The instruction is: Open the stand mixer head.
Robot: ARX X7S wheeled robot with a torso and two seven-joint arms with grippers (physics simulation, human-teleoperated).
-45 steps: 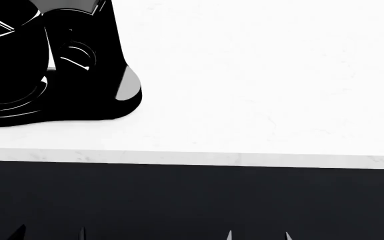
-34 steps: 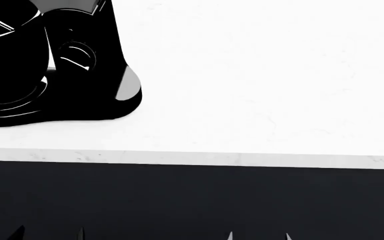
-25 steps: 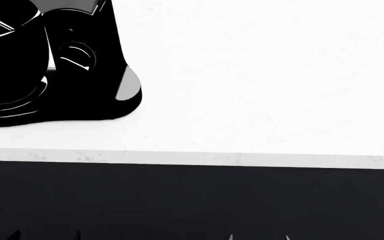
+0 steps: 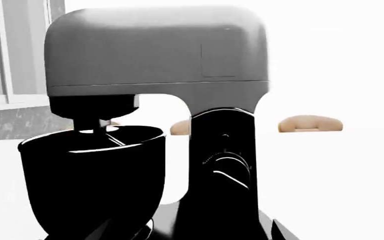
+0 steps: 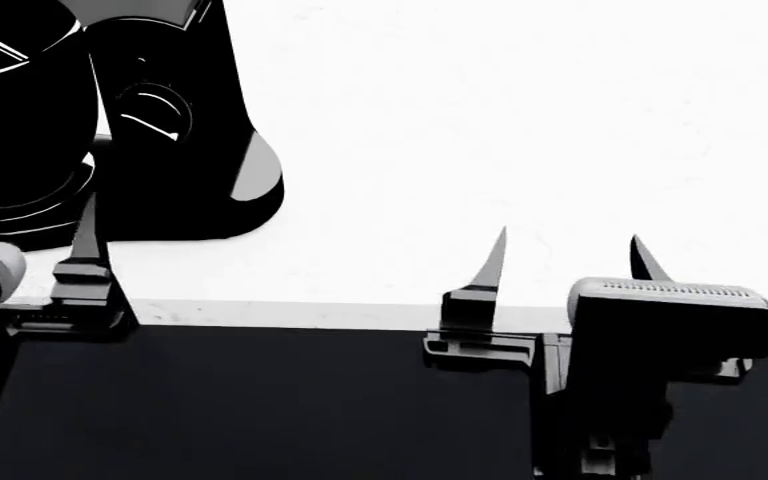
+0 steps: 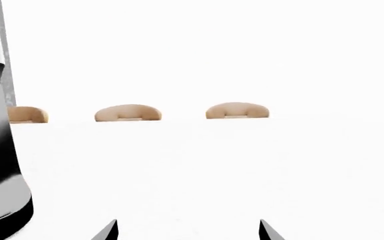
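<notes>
The stand mixer head [image 4: 157, 50] is a smooth grey rounded housing, down and level over the black bowl [image 4: 92, 175]. It tops the glossy black column [image 4: 222, 150] with a round dial [image 4: 229, 167]. In the head view the mixer stands at the top left, with its dial [image 5: 155, 108] and only a grey sliver of the head [image 5: 151, 8] showing. My left gripper [image 4: 188, 234] is open and empty, facing the column from low in front; one finger [image 5: 87, 232] shows before the mixer base. My right gripper [image 5: 568, 262] [image 6: 188, 230] is open and empty over the counter's front edge, to the mixer's right.
The white counter [image 5: 518, 140] runs wide to the right of the mixer, with its front edge [image 5: 331, 315] above a dark cabinet face. Three tan arched shapes [image 6: 128, 113] stand far back. A window frame [image 4: 5, 60] is behind the mixer.
Both arms have risen into the head view. Before, only fingertips showed at the bottom edge; now both grippers stand at the counter's front edge. The mixer has not moved.
</notes>
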